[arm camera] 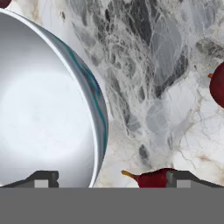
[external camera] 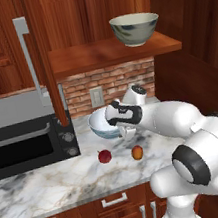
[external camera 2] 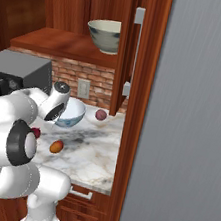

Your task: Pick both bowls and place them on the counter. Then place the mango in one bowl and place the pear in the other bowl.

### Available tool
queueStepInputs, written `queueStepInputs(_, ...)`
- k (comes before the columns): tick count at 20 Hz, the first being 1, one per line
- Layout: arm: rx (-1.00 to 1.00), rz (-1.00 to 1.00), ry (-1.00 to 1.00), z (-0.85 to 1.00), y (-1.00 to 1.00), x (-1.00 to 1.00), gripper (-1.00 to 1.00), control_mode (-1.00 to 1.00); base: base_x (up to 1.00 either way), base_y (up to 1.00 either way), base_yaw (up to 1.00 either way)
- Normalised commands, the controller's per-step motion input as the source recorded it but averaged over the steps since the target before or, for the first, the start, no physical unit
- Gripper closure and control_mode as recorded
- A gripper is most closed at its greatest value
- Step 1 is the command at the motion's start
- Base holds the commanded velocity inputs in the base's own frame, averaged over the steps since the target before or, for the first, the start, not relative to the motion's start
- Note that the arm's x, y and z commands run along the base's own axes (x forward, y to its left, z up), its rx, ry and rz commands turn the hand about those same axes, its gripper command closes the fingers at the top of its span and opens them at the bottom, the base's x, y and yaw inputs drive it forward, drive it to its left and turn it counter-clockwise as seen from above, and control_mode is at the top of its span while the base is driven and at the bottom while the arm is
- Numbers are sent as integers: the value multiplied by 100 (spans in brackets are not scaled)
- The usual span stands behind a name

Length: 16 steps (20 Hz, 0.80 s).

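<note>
Now the gripper stood released, its fingers straddling the white bowl's rim near the counter's back edge; the second bowl sat on the shelf; pear and mango lay toward the front edge.

White bowl, blue-patterned outside, sits on marble counter at left. Gripper w/ jaws wide apart; bowl rim between the tips, not clamped. Dark red fruit w/ stem just beside right fingertip. Another dark red fruit at right edge, cropped.
</note>
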Motion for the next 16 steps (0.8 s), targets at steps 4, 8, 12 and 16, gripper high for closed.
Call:
queueStepInputs(4,0,0,-8,47,-15,-43,-100,-100,0,0,0)
queueStepInputs(8,-2,0,0,56,-15,-39,-100,-100,0,0,0)
queueStepInputs(12,-7,0,4,62,-20,-33,-100,-100,0,0,0)
queueStepInputs(16,-11,-1,0,56,-17,-40,-100,-100,0,0,0)
